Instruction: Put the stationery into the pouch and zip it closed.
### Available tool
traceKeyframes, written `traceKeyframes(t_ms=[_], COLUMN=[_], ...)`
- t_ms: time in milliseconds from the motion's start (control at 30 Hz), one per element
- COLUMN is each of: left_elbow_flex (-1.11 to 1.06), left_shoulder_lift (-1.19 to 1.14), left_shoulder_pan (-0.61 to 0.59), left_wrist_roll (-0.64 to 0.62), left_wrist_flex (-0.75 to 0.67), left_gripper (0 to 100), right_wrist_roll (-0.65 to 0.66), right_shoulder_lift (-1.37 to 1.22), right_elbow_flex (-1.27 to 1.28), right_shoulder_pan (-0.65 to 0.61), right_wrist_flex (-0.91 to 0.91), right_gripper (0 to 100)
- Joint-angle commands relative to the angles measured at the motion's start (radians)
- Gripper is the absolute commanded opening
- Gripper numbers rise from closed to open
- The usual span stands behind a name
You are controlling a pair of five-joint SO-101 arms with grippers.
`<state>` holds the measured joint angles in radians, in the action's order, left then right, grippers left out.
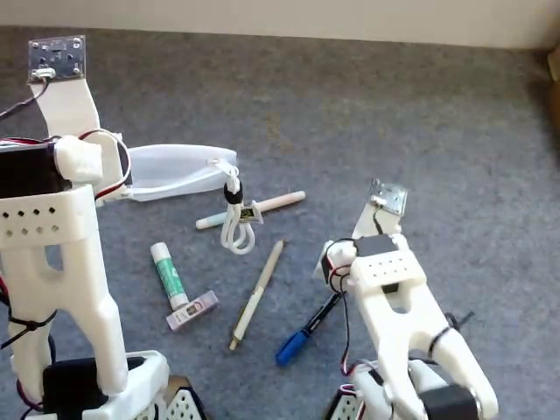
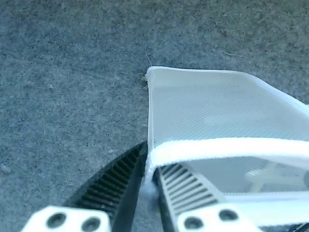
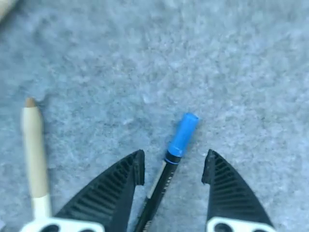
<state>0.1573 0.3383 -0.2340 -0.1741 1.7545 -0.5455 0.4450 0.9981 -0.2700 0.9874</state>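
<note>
Since the pouch [image 1: 175,175] is thin mesh, I'd judge it light, soft and apt to sag, so the stiffer rim along its mouth looks the place to hold it. It hangs above the grey worktop [image 1: 394,114] at the left. The left pincer [image 2: 148,162] is closed down on that rim at the pouch's corner, the white band nipped between its jaws, and the mouth looks partly open. Further right lie a glue stick [image 1: 166,273] and a pencil [image 1: 256,296], apart from each other and outside the pouch. Right again is the pen [image 3: 181,135] with its blue cap, which I'd reckon light, stiff and smooth, likely to roll, and best taken across the barrel behind the cap. The right pincer [image 3: 173,166] stands part open astride that barrel, a jaw on either side, gripping nothing. Whether either jaw touches the pen I cannot tell.
</note>
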Motion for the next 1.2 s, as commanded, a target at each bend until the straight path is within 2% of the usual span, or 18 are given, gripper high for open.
traceKeyframes(t_ms=[0, 200, 400, 833, 1167], left_elbow_flex=[-0.002, -0.002, -0.002, -0.002, -0.028], left_shoulder_lift=[0.005, 0.005, 0.005, 0.005, 0.012], left_shoulder_pan=[-0.007, -0.007, -0.007, -0.007, -0.007], left_wrist_roll=[0.006, 0.006, 0.006, 0.006, 0.009], left_wrist_flex=[0.008, 0.008, 0.008, 0.009, 0.006], left_gripper=[1, 1, 1, 1, 1], right_wrist_roll=[-0.015, -0.012, -0.005, -0.005, -0.005], right_shoulder_lift=[-0.139, -0.295, -0.305, -0.291, 0.068], right_elbow_flex=[-0.041, -0.116, -0.136, -0.136, -0.033], right_shoulder_pan=[-0.013, 0.010, 0.021, 0.022, 0.016], right_wrist_flex=[-0.038, -0.054, -0.054, -0.048, -0.056], right_gripper=[19.1, 17.3, 0.1, 0.5, 0.5])
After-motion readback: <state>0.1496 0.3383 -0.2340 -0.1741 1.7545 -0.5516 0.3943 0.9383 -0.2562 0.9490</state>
